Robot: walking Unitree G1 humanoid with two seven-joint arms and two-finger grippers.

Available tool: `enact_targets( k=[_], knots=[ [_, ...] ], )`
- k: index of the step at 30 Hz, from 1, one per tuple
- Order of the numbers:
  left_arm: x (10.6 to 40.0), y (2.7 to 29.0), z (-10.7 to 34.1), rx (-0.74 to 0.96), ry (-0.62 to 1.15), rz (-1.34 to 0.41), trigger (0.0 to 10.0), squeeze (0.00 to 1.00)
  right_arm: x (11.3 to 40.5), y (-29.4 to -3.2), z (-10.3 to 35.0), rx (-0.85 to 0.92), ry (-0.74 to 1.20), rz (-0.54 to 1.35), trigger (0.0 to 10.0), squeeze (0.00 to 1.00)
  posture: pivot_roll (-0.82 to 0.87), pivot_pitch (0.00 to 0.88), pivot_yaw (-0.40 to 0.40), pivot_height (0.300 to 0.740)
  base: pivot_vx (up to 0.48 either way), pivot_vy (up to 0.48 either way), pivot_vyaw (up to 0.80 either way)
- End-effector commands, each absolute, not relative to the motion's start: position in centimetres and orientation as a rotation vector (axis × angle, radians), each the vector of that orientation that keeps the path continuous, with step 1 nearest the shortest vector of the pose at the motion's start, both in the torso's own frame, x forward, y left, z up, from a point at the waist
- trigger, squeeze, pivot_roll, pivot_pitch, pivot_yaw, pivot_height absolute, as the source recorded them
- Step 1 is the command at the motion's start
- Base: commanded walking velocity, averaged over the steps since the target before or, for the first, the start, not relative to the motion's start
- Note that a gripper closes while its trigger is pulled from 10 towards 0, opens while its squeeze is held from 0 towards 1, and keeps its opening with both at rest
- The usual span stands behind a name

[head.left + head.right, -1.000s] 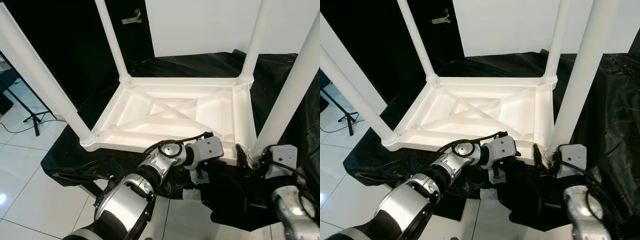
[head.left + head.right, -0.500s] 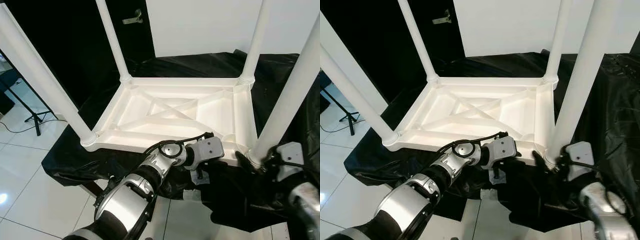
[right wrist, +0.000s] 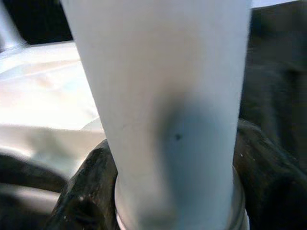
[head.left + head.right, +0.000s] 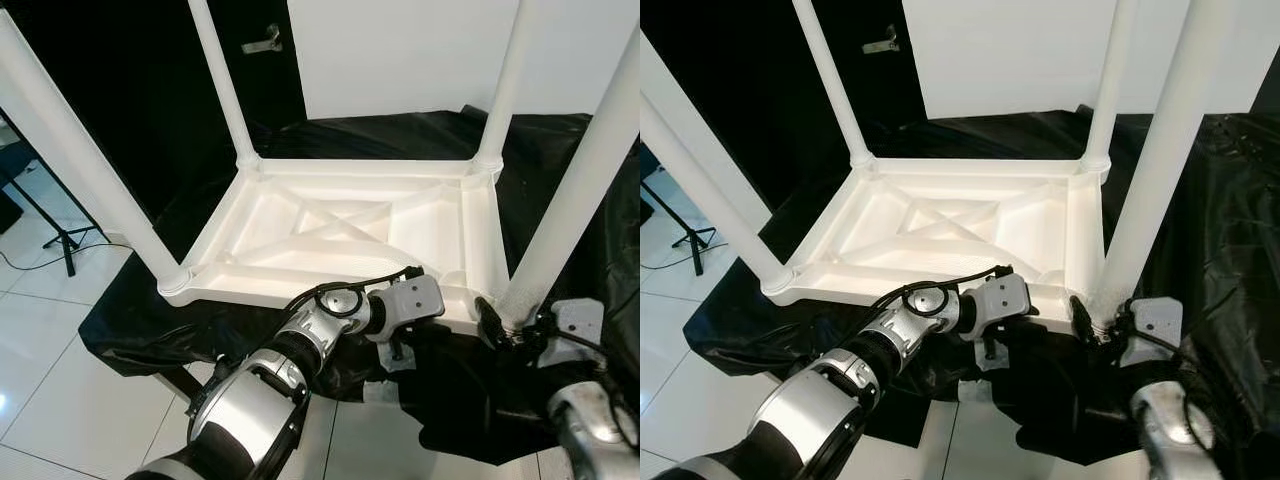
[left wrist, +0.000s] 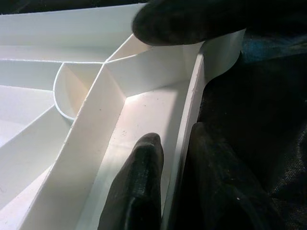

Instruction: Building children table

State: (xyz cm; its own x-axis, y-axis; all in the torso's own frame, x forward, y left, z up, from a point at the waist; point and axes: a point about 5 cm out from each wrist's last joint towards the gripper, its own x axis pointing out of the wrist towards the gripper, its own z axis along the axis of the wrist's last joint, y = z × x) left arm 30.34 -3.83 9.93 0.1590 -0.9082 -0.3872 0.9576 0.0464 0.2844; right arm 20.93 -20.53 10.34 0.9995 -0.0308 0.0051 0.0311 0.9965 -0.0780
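Clamped over the near rim of the upturned table top point(image 4: 350, 225), the left gripper point(image 5: 165, 158) has one black finger point(image 5: 139, 187) inside the white tray-like underside and the other outside against the black cloth point(image 4: 460, 390) — the thin rim wall stands between them, and they are closed on it. In the head views this gripper's grey wrist block sits right of the middle of the near edge, with the silver left arm point(image 4: 270, 385) reaching up to it from below.

Right of it, the right gripper point(image 4: 497, 325) is at the foot of the near right leg point(image 4: 580, 190), where that leg meets the table's corner. The right wrist view looks straight at the white tube, with a black finger point(image 3: 84, 191) on one side of its base and another on the opposite side; both lie against the leg just above its collar, so the gripper is closed around it.

The children's table lies upside down, its ribbed underside facing up with crossed stiffening ribs in the centre. Four white legs stand up from its corners: the near left leg point(image 4: 85, 165), the far left leg point(image 4: 220, 80), the far right leg point(image 4: 505, 85) and the one in the right gripper. The table rests on a low surface draped in crumpled black cloth. Around it is pale tiled floor point(image 4: 60, 400); a black stand point(image 4: 45, 225) is at the left, and behind are a dark door with a handle point(image 4: 262, 40) and a white wall point(image 4: 400, 55).
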Motion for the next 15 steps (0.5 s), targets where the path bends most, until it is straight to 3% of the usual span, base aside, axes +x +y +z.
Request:
enact_targets(
  k=[1,4,10,11,12,13,14,15],
  knots=[
    [29.8,-3.7,8.1,0.531,0.18,-1.345,10.0,0.0,20.4,-19.5,8.4,-0.022,0.086,-0.056,0.0,0.0,-0.02,0.0,0.109,0.74,0.0,0.0,0.0],
    [29.8,-3.7,8.0,0.531,0.182,-1.347,10.0,0.0,20.3,-20.4,8.9,-0.044,0.042,-0.197,0.0,0.0,-0.02,0.0,0.11,0.74,0.0,0.0,0.0],
    [29.7,-3.8,8.0,0.533,0.181,-1.35,10.0,0.0,20.3,-20.5,9.1,-0.06,0.021,-0.238,0.0,0.0,-0.02,0.0,0.109,0.74,0.0,0.0,0.0],
    [29.7,-3.8,8.0,0.533,0.181,-1.349,10.0,0.0,20.4,-20.2,9.2,-0.077,0.015,-0.229,3.9,0.0,-0.02,0.0,0.11,0.74,0.0,0.0,0.0],
    [29.7,-3.8,8.0,0.533,0.181,-1.349,10.0,0.0,20.4,-20.2,9.2,-0.077,0.015,-0.229,3.9,0.0,-0.02,0.0,0.11,0.74,0.0,0.0,0.0],
    [29.7,-3.8,8.0,0.534,0.181,-1.349,10.0,0.0,20.5,-20.0,9.3,-0.093,0.007,-0.21,10.0,0.0,-0.02,0.0,0.109,0.74,0.0,0.0,0.0],
    [29.7,-3.8,8.0,0.534,0.181,-1.349,10.0,0.0,20.7,-19.7,9.4,-0.101,-0.001,-0.18,10.0,1.0,-0.02,0.0,0.109,0.74,0.0,0.0,0.0],
    [29.7,-3.8,8.0,0.534,0.181,-1.349,10.0,0.0,20.7,-19.7,9.4,-0.101,-0.001,-0.18,10.0,1.0,-0.02,0.0,0.109,0.74,0.0,0.0,0.0]
  ],
)
